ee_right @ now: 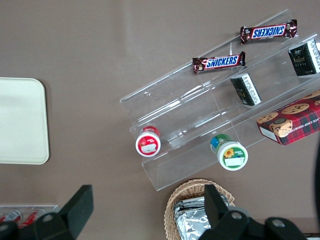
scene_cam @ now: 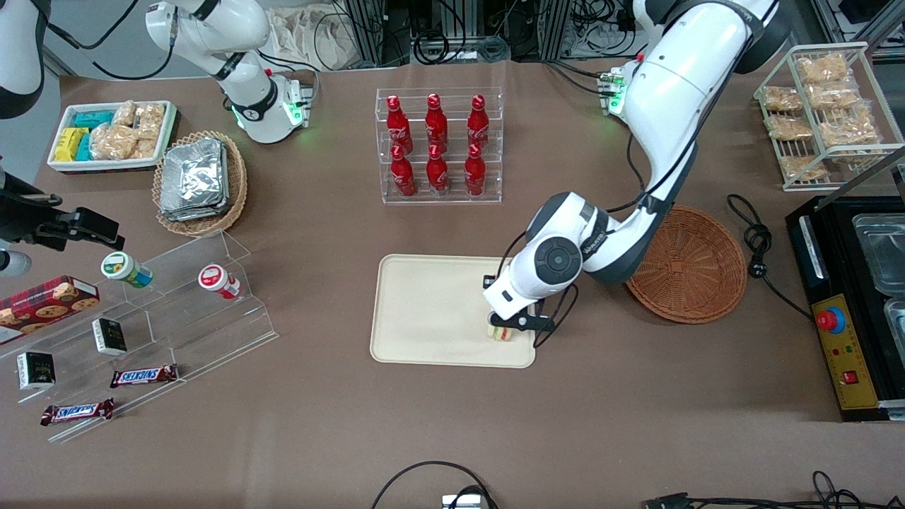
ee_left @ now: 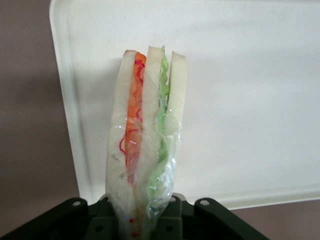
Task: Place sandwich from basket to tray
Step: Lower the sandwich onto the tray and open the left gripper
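Sandwich wedge, a small triangle of pale bread wrapped in clear film with orange-red and green filling layers, is sitting low over the corner of the flat cream-beige rectangular tray that lies nearest the working arm and the front camera; whether it is touching the tray surface cannot be told. The brown bench is carrying everything. The tray is lying in the middle of it, and the round reddish-brown woven wicker basket is sitting beside the tray toward the working arm's end, holding nothing visible and partly covered by the white arm above it. The clear acrylic rack of red bottles is standing farther from the front camera than the tray, well apart from it. The black two-finger hand is hovering over that tray corner, its fingers pinching the sandwich by its upper end, the bread slices standing on edge in the wrist view.
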`<state>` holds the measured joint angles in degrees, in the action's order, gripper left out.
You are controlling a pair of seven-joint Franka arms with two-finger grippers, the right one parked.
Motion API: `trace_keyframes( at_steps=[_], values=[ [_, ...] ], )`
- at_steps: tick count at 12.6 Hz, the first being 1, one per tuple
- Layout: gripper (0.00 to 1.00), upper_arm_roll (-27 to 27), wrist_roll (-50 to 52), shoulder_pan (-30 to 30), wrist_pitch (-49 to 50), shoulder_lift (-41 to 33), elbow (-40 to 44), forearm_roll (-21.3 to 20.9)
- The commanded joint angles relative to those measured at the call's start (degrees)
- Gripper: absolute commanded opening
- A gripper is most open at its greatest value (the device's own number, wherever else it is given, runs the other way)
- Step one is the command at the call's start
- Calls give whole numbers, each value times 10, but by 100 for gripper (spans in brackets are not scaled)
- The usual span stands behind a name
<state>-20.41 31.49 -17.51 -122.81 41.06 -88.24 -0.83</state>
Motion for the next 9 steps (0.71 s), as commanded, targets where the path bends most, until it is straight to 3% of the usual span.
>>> trace_keyframes(
  at_steps=[1, 2, 3, 4, 9],
  values=[
    [42, 6, 46, -10, 0, 18, 16, -9],
    [68, 6, 48, -10, -1, 20, 17, -10],
    [79, 6, 48, -10, -5, 20, 18, -10],
    [96, 6, 47, -10, -6, 18, 18, -10],
    [99, 35, 49, -3, 31, -68, 5, -10]
  ],
)
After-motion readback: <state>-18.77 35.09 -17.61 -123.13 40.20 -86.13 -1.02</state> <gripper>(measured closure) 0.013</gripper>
